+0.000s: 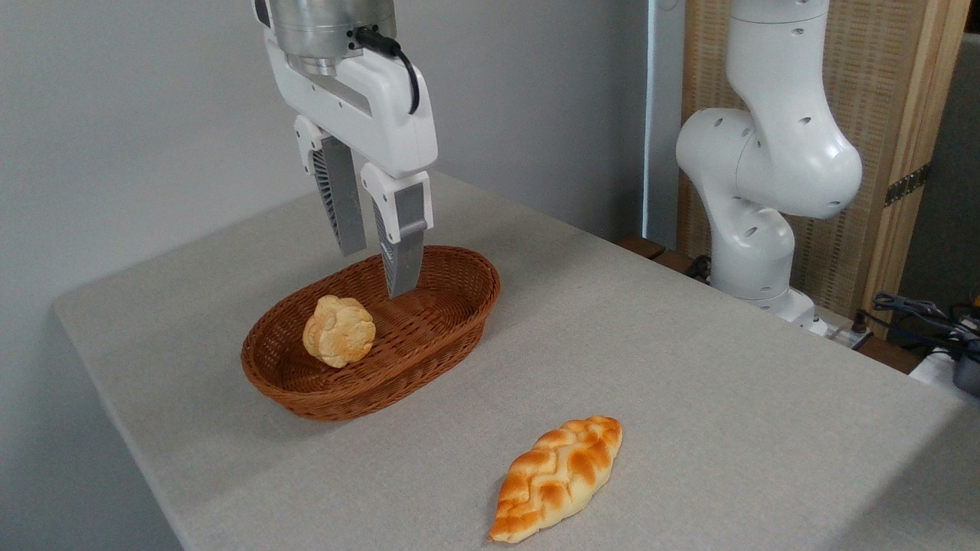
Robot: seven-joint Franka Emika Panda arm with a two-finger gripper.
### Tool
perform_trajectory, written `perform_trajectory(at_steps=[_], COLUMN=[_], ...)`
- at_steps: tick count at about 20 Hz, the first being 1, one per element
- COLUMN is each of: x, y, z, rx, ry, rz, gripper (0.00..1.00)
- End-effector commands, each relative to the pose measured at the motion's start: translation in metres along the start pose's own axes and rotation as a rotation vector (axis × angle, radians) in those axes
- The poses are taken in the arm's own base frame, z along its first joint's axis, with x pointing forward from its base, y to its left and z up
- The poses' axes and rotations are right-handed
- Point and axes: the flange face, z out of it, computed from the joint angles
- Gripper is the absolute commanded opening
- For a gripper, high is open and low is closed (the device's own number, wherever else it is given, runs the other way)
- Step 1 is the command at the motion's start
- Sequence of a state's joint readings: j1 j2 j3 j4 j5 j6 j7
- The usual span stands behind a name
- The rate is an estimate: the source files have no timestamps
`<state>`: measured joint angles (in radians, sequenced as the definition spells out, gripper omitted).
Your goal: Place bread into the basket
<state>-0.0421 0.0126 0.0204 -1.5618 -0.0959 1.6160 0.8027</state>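
Bread (339, 330) tilted inside the basket (452, 317), empty claw (377, 273) above.

Bread (338, 330) lies tipped in basket (448, 325), left part. Gripper (377, 272) above basket, fingers apart, holding nothing. Braided loaf (557, 477) on table (689, 367), well right-front of basket.

Bright, even, diffuse light; soft shadows; sharp focus, no glare.
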Motion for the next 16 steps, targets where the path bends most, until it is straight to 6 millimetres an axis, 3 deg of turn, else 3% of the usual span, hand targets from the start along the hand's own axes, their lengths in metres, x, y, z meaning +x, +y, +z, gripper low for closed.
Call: perform_trajectory(at_steps=[1, 16], x=[0.0026, 0.0069], y=[0.0087, 0.0127], z=[0.0026, 0.0079], rx=[0.001, 0.023], ry=[-0.027, -0.073], rz=[-0.032, -0.011], gripper=[1.0, 1.0])
